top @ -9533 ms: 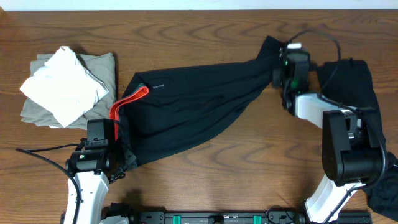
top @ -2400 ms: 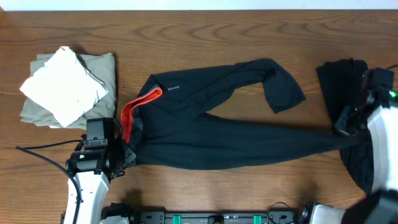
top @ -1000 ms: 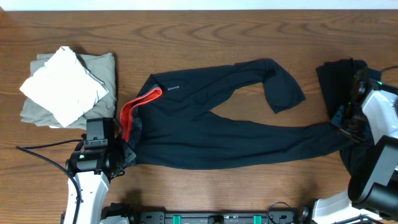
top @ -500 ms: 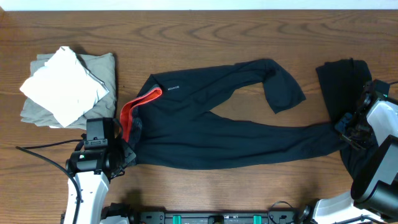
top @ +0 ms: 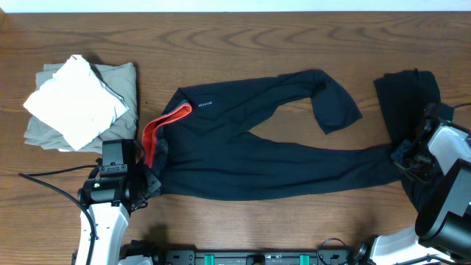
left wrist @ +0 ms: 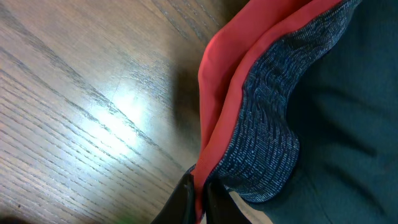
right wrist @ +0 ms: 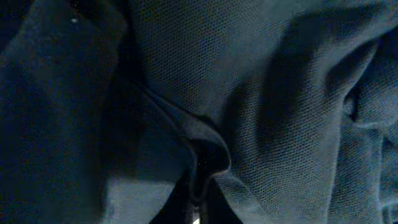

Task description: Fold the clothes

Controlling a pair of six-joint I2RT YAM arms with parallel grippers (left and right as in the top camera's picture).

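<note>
The clothes lie on the wooden table: long black pants (top: pixel 243 140) with a coral-red waistband lining (top: pixel 163 123) at the left. One leg bends up to the right (top: pixel 335 107) and the other stretches far right (top: pixel 338 158). My left gripper (top: pixel 149 182) is shut on the waistband, and in the left wrist view its jaws (left wrist: pixel 200 198) pinch the red lining (left wrist: pixel 224 93). My right gripper (top: pixel 405 153) sits at the end of the long leg. Seen from the right wrist, it (right wrist: pixel 198 200) is shut on a fold of black fabric (right wrist: pixel 205 140). A plain black piece (top: pixel 408 92) lies beside it.
A folded stack, white cloth (top: pixel 73 99) on a khaki garment (top: pixel 121 81), sits at the back left. A black cable (top: pixel 48 178) runs along the front left by my left arm. The plain black piece reaches the table's right edge.
My right gripper has closed on the fabric at the end of the long leg and moved far to the right and toward the front. The pants and my left gripper have stayed still over the last second.
</note>
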